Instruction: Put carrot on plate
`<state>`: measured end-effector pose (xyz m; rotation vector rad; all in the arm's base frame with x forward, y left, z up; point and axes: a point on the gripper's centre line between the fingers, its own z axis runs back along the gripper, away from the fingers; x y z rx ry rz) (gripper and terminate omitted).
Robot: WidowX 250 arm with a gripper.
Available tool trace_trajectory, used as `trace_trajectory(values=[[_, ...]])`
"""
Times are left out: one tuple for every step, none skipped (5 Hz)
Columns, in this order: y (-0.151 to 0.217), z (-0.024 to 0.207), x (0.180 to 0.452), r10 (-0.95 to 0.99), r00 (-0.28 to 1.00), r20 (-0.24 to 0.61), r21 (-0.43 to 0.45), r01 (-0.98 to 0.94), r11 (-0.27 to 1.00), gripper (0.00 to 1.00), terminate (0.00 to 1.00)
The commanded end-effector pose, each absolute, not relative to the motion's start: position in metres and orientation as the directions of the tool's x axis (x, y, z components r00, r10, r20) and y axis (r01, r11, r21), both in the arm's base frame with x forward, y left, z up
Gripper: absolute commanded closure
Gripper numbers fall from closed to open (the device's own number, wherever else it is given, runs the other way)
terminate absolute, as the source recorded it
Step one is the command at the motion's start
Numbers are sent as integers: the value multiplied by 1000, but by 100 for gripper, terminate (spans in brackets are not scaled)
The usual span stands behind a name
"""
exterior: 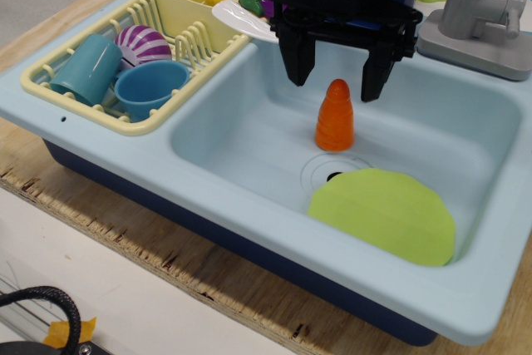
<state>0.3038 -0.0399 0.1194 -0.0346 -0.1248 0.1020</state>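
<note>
Pincer spread wide above the carrot in the sink basin.

I see my black pincer (337,81) in the upper middle of the frame, its two fingers (298,64) well apart, one on each side of the tip of the small orange ridged plastic toy carrot (335,116), not touching it. The carrot stands upright on the floor of the pale blue plastic sink (249,135), near the centre of the frame, just above the round drain (335,174). The flat lime-green roundish plate (382,214) lies lower right of the carrot, near it but apart. At upper left a cream dish rack (125,51) holds a teal cup (86,68) and a blue bowl (150,87). A grey toy faucet (482,14) sits at upper right.
</note>
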Motion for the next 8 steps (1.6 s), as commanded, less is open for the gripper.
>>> trace_trajectory(values=[[-35,113,306,107,987,121,-64,-100,993,0,0],[-35,103,306,110,988,107,-78,-102,992,0,0],[-33,98,308,116,990,77,-81,-110,991,100,0],[-36,98,305,138,988,66,-84,-132,988,100,0],[-38,101,297,158,985,72,-81,-152,985,100,0],[-46,110,286,182,980,81,-85,-175,981,100,0],[-70,127,277,156,985,77,-68,-151,986,100,0],[-94,135,261,164,986,34,-69,-162,984,100,0]])
